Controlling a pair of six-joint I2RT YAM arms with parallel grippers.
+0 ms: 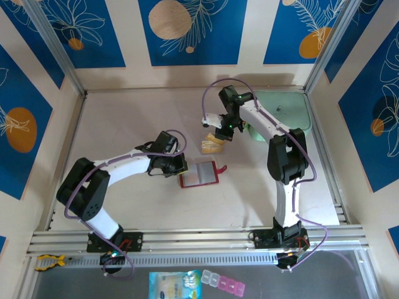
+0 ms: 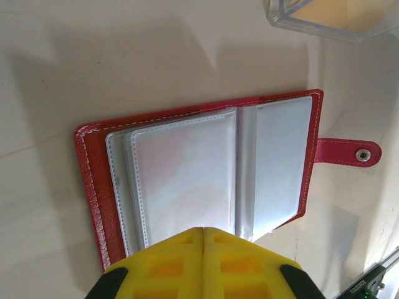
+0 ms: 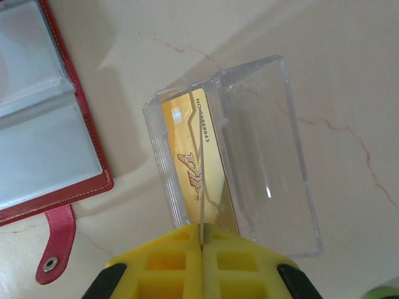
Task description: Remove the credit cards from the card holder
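The card holder [image 1: 198,174] lies open near the middle of the desk [image 1: 124,124], pockets up. We see our left gripper [image 2: 204,233] closed tight at its edge. Our right gripper [image 3: 201,240] pinches a credit card [image 3: 202,187] edge-on over a clear box [image 3: 268,156] holding a gold card [image 3: 181,143].

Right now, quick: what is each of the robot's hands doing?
Left fingers: closed, nothing seen between them, at the edge of the open red card holder.
Right fingers: closed on a credit card, edge-on above the clear box.
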